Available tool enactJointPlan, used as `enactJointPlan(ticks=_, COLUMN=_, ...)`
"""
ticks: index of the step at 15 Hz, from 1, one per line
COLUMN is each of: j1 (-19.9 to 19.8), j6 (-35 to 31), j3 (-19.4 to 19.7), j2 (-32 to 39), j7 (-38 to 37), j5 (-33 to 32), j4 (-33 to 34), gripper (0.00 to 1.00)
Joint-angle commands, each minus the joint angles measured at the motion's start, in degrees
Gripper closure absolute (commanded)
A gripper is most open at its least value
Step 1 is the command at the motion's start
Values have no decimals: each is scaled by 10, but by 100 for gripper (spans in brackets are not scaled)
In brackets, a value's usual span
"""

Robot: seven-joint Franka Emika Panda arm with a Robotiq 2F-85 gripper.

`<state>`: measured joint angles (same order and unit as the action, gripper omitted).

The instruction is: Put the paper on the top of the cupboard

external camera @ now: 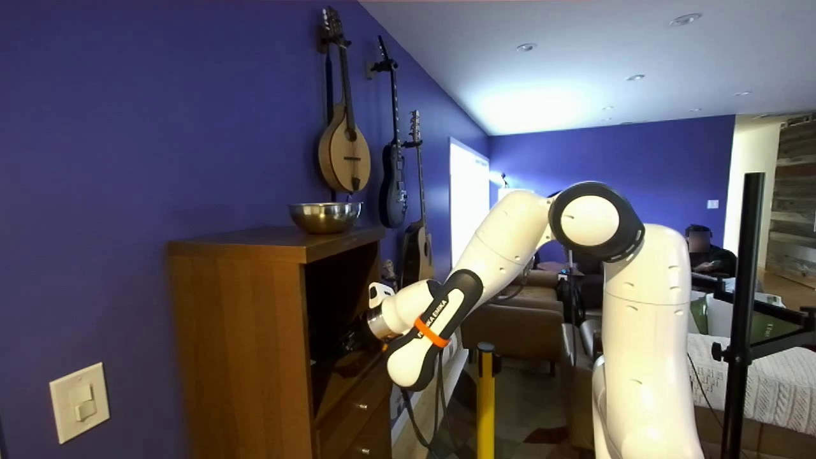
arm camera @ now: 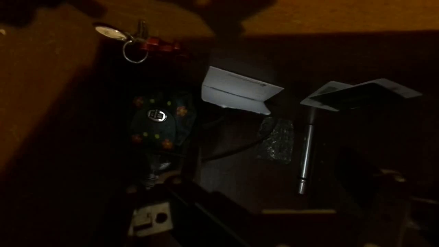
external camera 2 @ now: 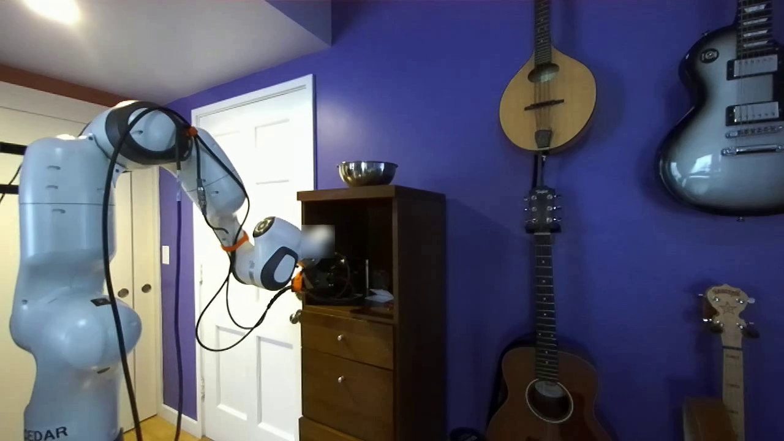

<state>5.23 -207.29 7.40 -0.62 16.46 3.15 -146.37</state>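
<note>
While the gripper (arm camera: 274,168) is held inside the cupboard (external camera: 242,331), its jaws are seen apart in the dim wrist view. The paper (arm camera: 241,85) — white and folded — is seen there too, at eleven o'clock from them, between a flowered pouch (arm camera: 157,120) at ten and another folded sheet (arm camera: 367,89) toward two. A metal bowl (external camera: 326,218) is set on the cupboard's top in both exterior views.
</note>
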Motion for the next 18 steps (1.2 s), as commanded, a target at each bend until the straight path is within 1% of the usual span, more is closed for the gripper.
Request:
enactJointPlan(ticks=1, j1=0, j6=-3, j3=2, j2=7, j7=0, j5=0, j4=5, gripper=0)
enactJointPlan(ticks=2, j1=-23, j6=-31, j3=-23, j2=18, j7=-18, j5=-35, j4=9, gripper=0)
enactJointPlan(ticks=3, j1=-10, j6=-53, j3=2, j2=32, j7=-37, j5=-120, j4=18, gripper=0)
enactJointPlan(ticks=4, j1=-18, j6=-62, j3=6, j2=43, j7=-27, j5=-154, j4=29, gripper=0)
enactJointPlan(ticks=7, j1=-43, j6=-98, j3=21, j2=76, j7=-32, j5=-292, j4=60, gripper=0)
enactJointPlan(ticks=8, j1=-53, j6=-115, j3=27, j2=88, j7=-28, j5=-330, j4=74, gripper=0)
enactJointPlan(ticks=9, j1=-61, j6=-130, j3=30, j2=100, j7=-17, j5=-353, j4=91, gripper=0)
enactJointPlan(ticks=12, j1=-80, j6=-201, j3=38, j2=135, j7=8, j5=-391, j4=133, gripper=0)
enactJointPlan(ticks=13, j1=-103, j6=-219, j3=18, j2=143, j7=18, j5=-393, j4=142, gripper=0)
enactJointPlan(ticks=15, j1=-110, j6=-251, j3=19, j2=157, j7=45, j5=-403, j4=156, gripper=0)
enactJointPlan(ticks=16, j1=-110, j6=-254, j3=21, j2=161, j7=61, j5=-391, j4=160, gripper=0)
enactJointPlan(ticks=17, j1=-112, j6=-236, j3=20, j2=154, j7=44, j5=-382, j4=154, gripper=0)
enactJointPlan(ticks=18, j1=-109, j6=-232, j3=17, j2=144, j7=45, j5=-379, j4=138, gripper=0)
